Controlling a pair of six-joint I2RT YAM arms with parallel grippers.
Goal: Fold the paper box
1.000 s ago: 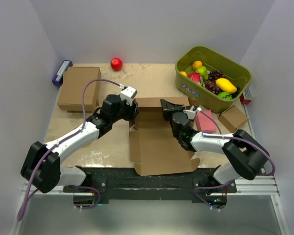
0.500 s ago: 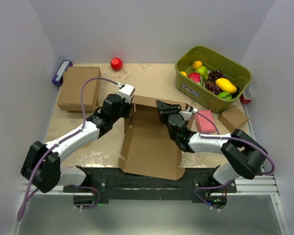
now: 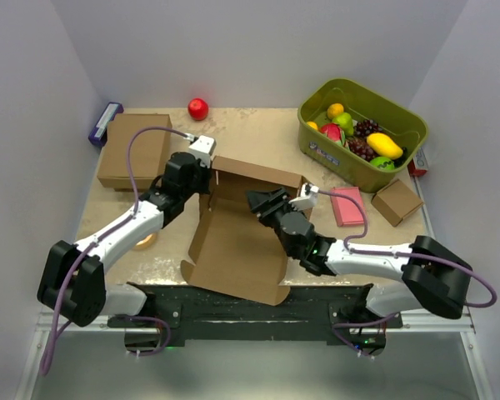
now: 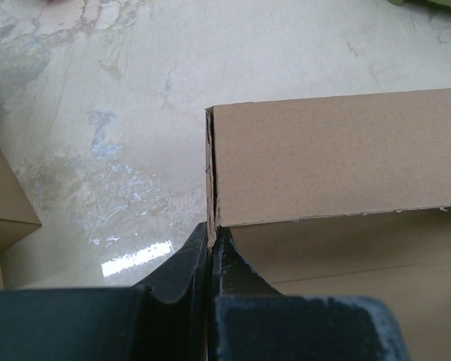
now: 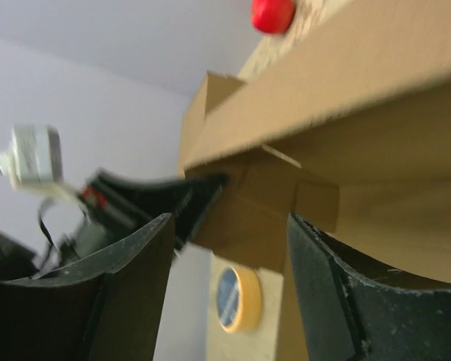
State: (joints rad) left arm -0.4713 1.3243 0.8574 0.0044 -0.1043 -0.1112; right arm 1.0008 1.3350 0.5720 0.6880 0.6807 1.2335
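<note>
Paper box (image 3: 237,242) sits mid bench (image 3: 258,133), toward front edge; base flat, rear wall upright. Your left end effector (image 4: 210,244) is pinched tight on rear wall's left corner edge. Your right end effector (image 5: 229,226) is spread wide just inside rear wall, gripping nothing. Closed brown box (image 3: 133,150) far left; green fruit bin (image 3: 337,158) far right.

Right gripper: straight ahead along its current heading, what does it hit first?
The paper box: its inner corner flap sits dead ahead of the right gripper. Depth unclear, but it looks close.
</note>
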